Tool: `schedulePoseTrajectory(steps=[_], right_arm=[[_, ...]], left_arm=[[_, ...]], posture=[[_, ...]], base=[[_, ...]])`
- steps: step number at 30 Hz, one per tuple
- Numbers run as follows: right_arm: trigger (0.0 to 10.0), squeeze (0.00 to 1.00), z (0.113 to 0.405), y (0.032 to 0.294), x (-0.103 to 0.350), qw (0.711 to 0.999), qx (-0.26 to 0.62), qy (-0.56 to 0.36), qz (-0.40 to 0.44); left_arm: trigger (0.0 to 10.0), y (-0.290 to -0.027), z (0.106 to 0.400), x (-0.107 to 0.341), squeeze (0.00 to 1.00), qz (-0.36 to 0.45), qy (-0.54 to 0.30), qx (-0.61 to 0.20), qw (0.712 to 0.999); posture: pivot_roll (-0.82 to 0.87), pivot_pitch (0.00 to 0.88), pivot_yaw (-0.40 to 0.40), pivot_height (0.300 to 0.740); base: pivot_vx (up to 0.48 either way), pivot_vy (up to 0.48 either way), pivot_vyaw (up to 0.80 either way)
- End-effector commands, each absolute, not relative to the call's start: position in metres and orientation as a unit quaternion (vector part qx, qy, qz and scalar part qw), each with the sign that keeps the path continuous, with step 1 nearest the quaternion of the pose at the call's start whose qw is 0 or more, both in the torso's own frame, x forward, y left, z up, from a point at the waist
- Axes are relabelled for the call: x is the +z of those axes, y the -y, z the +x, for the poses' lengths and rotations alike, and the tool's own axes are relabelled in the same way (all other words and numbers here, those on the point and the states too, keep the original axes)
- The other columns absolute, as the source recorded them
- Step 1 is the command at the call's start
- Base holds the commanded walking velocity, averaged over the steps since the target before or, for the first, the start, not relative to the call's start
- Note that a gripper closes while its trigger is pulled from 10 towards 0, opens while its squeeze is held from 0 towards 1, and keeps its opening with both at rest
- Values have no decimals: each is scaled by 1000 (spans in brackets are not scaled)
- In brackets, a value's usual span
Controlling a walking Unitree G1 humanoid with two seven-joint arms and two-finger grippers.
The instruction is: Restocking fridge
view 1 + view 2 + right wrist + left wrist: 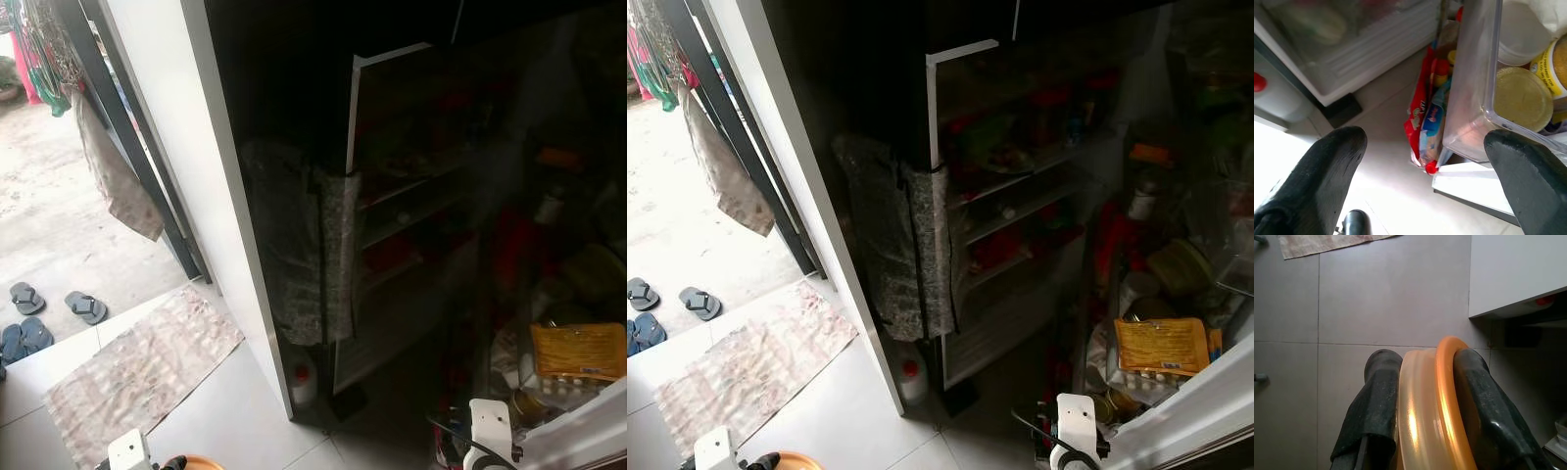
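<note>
The open fridge (411, 196) stands dark ahead, its shelves (1014, 191) holding red and green items. Its open door (1176, 411) is at the right, with a yellow packet (1161, 345) and jars in its racks. My left gripper (1426, 360) is shut on a round translucent container with an orange rim (1442, 401), held low over the tiled floor; the rim also peeks in at the bottom edge (201, 462). My right gripper (1427, 147) is open and holds nothing. It hangs above a red snack bag (1422, 122), beside a clear door bin (1474, 88) that holds a yellow-lidded jar (1523, 98).
A white wall edge (211, 196) stands left of the fridge, and a patterned cloth (304, 245) hangs over the fridge's side. A white bottle with a red cap (302, 377) sits on the floor below. A doormat (137, 367) and sandals (86, 307) lie toward the doorway at left.
</note>
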State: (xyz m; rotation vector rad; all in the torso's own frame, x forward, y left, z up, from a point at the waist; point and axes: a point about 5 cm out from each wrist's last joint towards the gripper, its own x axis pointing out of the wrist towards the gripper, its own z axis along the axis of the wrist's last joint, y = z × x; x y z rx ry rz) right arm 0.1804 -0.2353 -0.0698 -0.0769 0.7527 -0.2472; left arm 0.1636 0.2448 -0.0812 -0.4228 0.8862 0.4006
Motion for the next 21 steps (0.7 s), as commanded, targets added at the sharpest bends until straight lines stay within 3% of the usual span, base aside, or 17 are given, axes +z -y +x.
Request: schedulePoseTrajectory(steps=[1,9,21], right_arm=[[10000,0,190,255,-57,929,-158,-330,-58],[10000,0,184,272,-54,919,-201,-330,-72],[10000,0,140,325,-52,860,-328,-377,-108]], left_arm=[[10000,-245,154,-86,0,-199,-441,191,854],[10000,-244,154,-86,0,-199,-442,189,854],[10000,-247,150,-86,0,-197,-445,187,853]], posture=[[-65,23,39,740],[-69,26,40,740],[-72,30,41,740]], base=[[0,0,0],[0,0,0],[0,0,0]])
